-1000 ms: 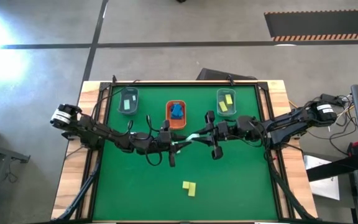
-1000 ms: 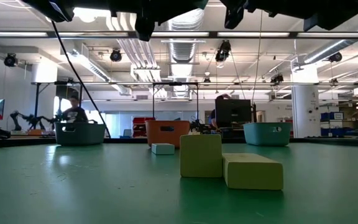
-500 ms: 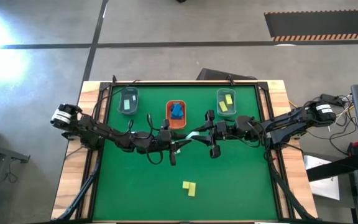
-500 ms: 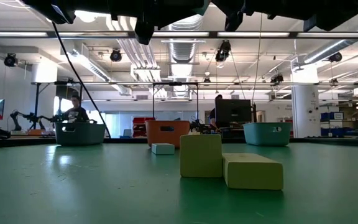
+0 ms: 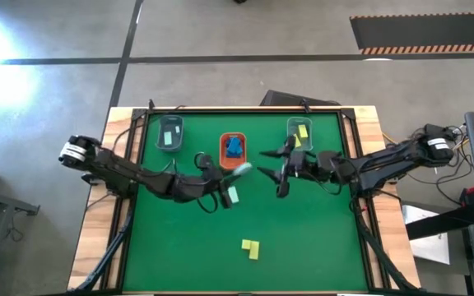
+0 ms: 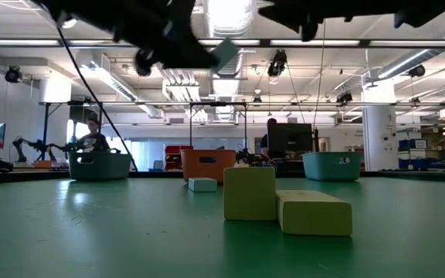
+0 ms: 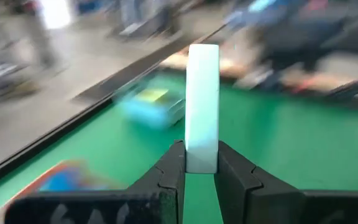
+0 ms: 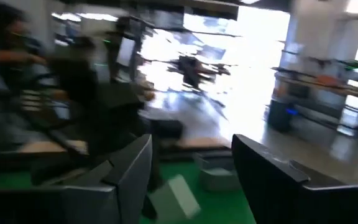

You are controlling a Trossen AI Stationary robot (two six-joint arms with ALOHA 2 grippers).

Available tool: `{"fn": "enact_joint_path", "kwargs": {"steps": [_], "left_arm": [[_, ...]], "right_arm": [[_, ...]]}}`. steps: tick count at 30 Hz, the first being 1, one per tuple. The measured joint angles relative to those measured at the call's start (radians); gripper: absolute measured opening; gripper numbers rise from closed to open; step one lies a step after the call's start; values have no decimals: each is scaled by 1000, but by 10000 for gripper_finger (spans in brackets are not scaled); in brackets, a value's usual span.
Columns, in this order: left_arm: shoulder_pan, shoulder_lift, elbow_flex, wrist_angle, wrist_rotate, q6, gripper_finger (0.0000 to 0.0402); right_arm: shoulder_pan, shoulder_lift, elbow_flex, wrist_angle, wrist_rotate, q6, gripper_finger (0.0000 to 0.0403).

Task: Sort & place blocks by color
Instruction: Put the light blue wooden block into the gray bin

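Note:
A pale mint-green block [image 7: 202,93] hangs high over the table's middle [image 5: 241,170] [image 6: 226,52], with my left gripper [image 5: 225,176] shut on it. My right gripper [image 5: 276,173] [image 8: 191,149] stands open just to the right of it, touching nothing. A second mint block [image 5: 233,196] [image 6: 202,184] lies flat on the mat below. Two yellow blocks [image 5: 251,247] [image 6: 284,202] lie side by side near the front. Blue blocks lie in the orange tray [image 5: 234,161]. My left gripper pinches the mint block's near end [image 7: 201,158] between its two fingers [image 7: 173,168], one on each broad face. The rest of the block sticks out past the fingertips, toward the table's right. The block is lifted well clear of the table.
Three trays stand in a row at the far edge: a grey one [image 5: 169,122] holding a mint block, the orange one in the middle, a teal one [image 5: 299,146] holding yellow blocks. Raised black edges frame the mat. A person sits in the room beyond.
My right gripper has opened, let go of the mint block and moved a little toward the table's far edge. My left gripper has kept hold of the block, pulled a little toward the left and turned, so the block now points toward the far right.

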Motion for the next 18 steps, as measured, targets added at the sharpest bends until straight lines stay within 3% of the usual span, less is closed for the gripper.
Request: {"fn": "enact_joint_path", "kwargs": {"steps": [4, 10, 13, 18], "left_arm": [[26, -118, 0, -422, -171, -232, 40], [122, -265, 0, -919, -183, -619, 40], [168, -295, 0, -1038, -183, -711, 40], [269, -312, 4, -1068, -138, -673, 40]], "right_arm": [[0, -85, 0, -180, 172, -3, 221], [0, -198, 0, -372, 265, -3, 219], [0, -240, 0, -433, 265, -3, 219], [-4, -271, 0, -452, 270, -14, 219]]}}
